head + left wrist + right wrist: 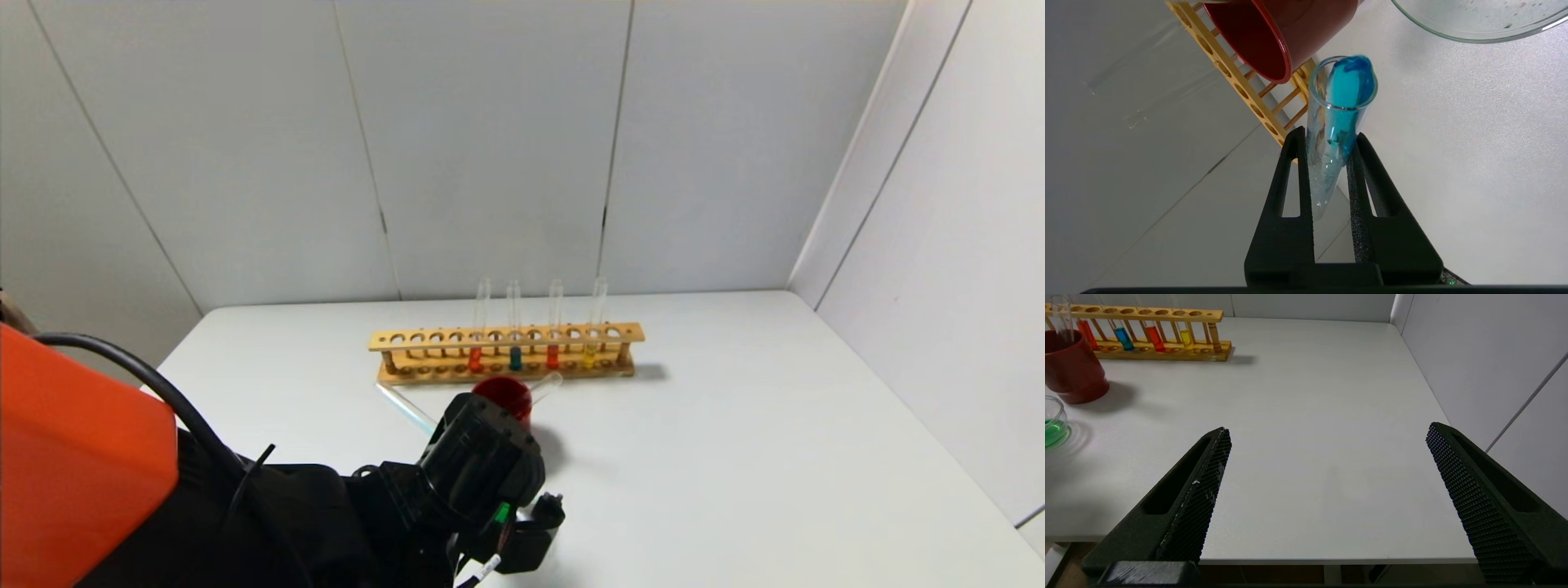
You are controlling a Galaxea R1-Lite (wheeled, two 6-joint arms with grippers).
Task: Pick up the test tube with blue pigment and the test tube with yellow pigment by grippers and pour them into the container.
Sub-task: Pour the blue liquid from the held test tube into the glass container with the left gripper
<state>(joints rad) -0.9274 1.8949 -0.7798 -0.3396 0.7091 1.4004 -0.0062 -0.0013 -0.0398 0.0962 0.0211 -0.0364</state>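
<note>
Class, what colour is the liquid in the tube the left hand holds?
Blue, in the held tube; clearest in the left wrist view.

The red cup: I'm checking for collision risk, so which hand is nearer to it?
Left. The left hand is right beside the red cup; the right hand hangs open at the table's near edge.
</note>
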